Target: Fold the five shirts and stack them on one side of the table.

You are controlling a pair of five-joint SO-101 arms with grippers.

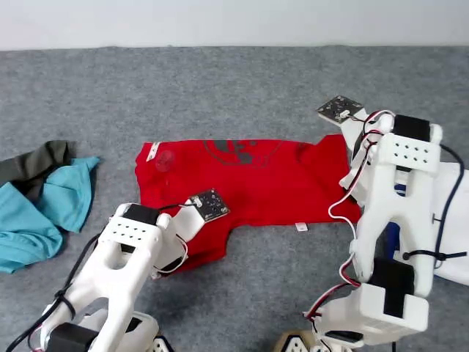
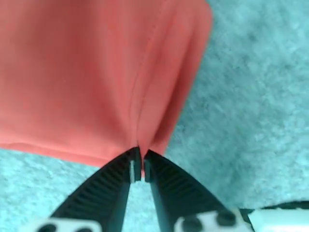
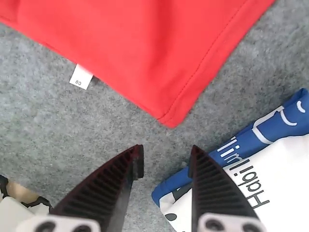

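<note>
Grey felt surface (image 1: 242, 81) fills the high view, with a red shirt (image 1: 256, 183) lying folded lengthwise across its middle. A teal shirt (image 1: 44, 209) and a dark grey shirt (image 1: 37, 165) lie heaped together at the left edge, and a blue-and-white shirt (image 1: 458, 220) lies at the right edge. The left arm (image 1: 132, 249) stands over the red shirt's near left part, and the right arm (image 1: 396, 191) stands by its right end. From the left wrist, the left gripper (image 2: 137, 162) is pinched tight on the red shirt's hem, and creases in the cloth run into the closed tips. From the right wrist, the right gripper (image 3: 164, 159) hangs partly open over bare felt, gripping nothing. It is just short of the red shirt's corner, with a small white label (image 3: 80, 77) poking from the hem and the blue-and-white shirt close beside. The step in hand looks like a further fold of the red shirt. To do it well, the right gripper should take that corner alone, clear of the neighbouring shirt. Both arms should then lift together and low, carrying the near hem evenly toward the far edge so the crease lands straight.
</note>
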